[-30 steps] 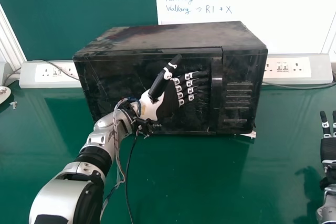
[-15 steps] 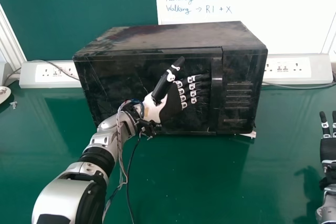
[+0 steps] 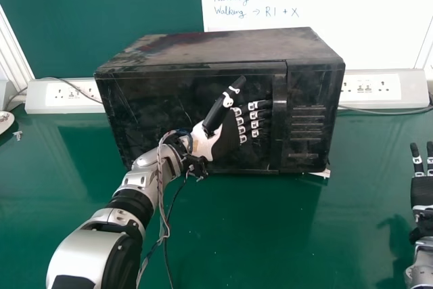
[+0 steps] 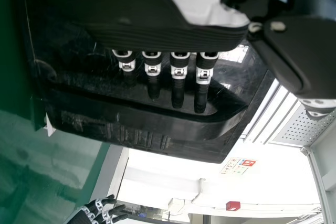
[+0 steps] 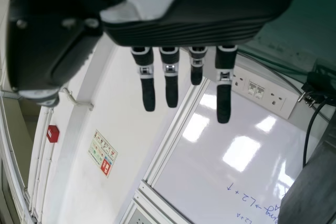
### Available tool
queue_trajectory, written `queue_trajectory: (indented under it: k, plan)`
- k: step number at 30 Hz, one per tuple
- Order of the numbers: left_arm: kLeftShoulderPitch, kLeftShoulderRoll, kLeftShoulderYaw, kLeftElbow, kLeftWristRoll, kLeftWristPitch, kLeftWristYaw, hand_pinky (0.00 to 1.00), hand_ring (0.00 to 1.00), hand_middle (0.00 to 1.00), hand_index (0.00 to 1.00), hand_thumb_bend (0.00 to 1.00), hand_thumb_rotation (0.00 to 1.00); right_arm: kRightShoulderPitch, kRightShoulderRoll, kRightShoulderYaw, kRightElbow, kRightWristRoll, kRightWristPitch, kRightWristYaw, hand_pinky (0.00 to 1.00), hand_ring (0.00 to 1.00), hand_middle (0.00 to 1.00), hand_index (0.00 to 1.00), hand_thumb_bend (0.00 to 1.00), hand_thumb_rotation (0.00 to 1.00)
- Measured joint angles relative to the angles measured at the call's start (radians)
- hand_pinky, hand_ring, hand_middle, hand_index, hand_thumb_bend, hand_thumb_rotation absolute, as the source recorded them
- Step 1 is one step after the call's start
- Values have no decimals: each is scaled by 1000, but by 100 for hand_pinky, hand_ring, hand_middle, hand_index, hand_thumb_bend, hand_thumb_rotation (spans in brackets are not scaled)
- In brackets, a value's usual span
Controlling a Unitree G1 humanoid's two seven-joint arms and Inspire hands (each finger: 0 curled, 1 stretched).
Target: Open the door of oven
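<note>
whiteboard (image 3: 385, 18) above a socket panel (image 3: 408, 80); green table (image 3: 358, 228) in front.

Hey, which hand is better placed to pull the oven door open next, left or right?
Left, I'd say. The left hand is at the door, its straight fingers pointing toward the handle. The right hand is off to the right, well away from it.

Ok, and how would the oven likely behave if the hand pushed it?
The oven looks like a rigid box, so it probably won't flex or roll. Wide and low on the table, it seems likelier to slide than tip. Its door looks glossy, so the left hand might slip on it.
</note>
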Motion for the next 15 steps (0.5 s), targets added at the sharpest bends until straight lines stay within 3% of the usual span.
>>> queue_trajectory:
  k: [15]
  plan:
    - [-15,-31,-1,7,5,24,13,57,80,88,87,85,83,0,0,0,1,0,-5,2,91,99,94,89,100,93]
